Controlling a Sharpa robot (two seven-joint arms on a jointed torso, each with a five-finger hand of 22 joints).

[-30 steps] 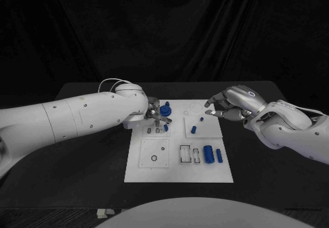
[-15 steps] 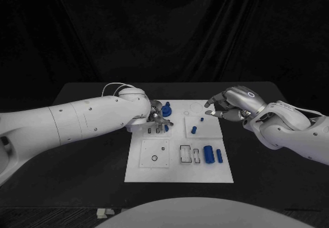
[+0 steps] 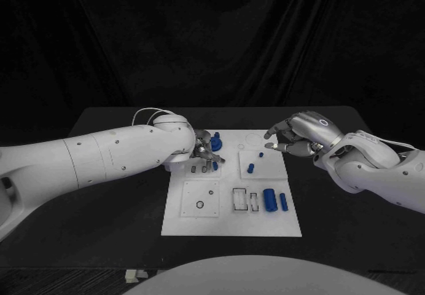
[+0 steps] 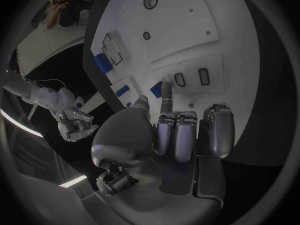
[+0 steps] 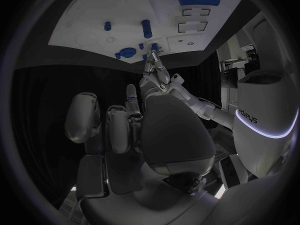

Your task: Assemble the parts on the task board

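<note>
Nearest on the white task board [image 3: 230, 224], two blue cylinders [image 3: 276, 201] lie side by side just right of a pair of dark-outlined rectangular slots [image 3: 245, 199], with a raised square plate [image 3: 199, 198] bearing a small dark hole to their left. Further back, the left arm reaches in low across the board's left edge, and the left hand [image 3: 204, 150] hangs over the far-left corner with its fingers pointing down; a small blue peg [image 3: 214, 165] stands right at its fingertips, touching or nearly so, but I cannot tell whether the fingers actually pinch it. A blue knobbed part [image 3: 215, 142] sits just behind that hand. A short blue pin [image 3: 250, 167] lies on the square plate between the two hands. The right hand [image 3: 296, 138] hovers at the board's far-right corner, fingers curled inward with nothing between them. On the robot's body, seen from the right wrist, dark lettering runs along a glowing strip, large but upside down.
</note>
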